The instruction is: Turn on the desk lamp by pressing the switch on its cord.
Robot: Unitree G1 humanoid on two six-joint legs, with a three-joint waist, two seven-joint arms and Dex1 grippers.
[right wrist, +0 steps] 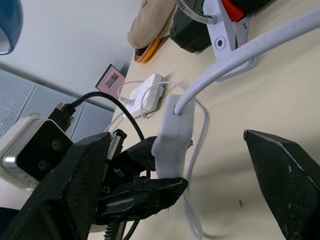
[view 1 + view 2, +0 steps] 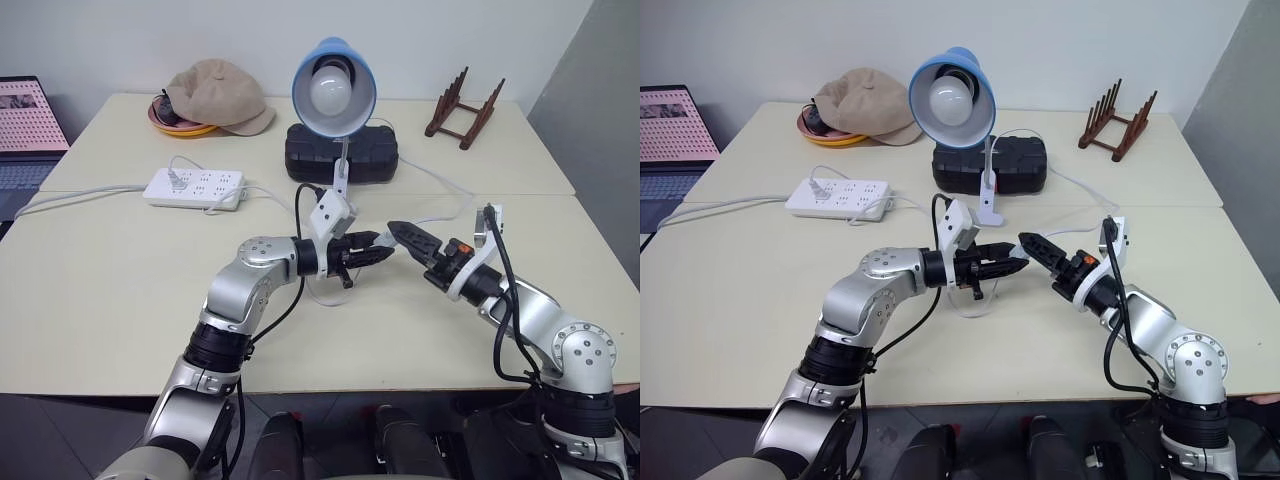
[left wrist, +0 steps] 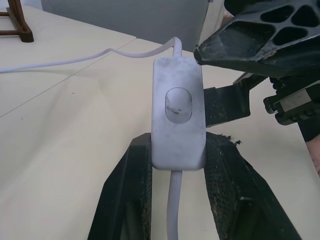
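Observation:
The desk lamp [image 2: 333, 85] stands at the back of the table on its white clip, its light-blue shade and white bulb facing me. My left gripper [image 2: 372, 250] is shut on the switch [image 3: 178, 117], a small white oblong with an oval rocker, held above the table with the rocker in plain sight. The thin white cord [image 3: 100, 55] leaves both ends of the switch. My right gripper [image 2: 412, 240] is open, its fingers [image 3: 260, 30] wide on either side of the switch's far end, one tip close beside it.
A white power strip [image 2: 195, 187] with its thicker cable lies at the left. A tan cap [image 2: 220, 95] rests on an orange plate at the back. A black box [image 2: 340, 152] sits behind the lamp's clip, a wooden rack [image 2: 462, 108] at back right, a laptop [image 2: 25, 130] at far left.

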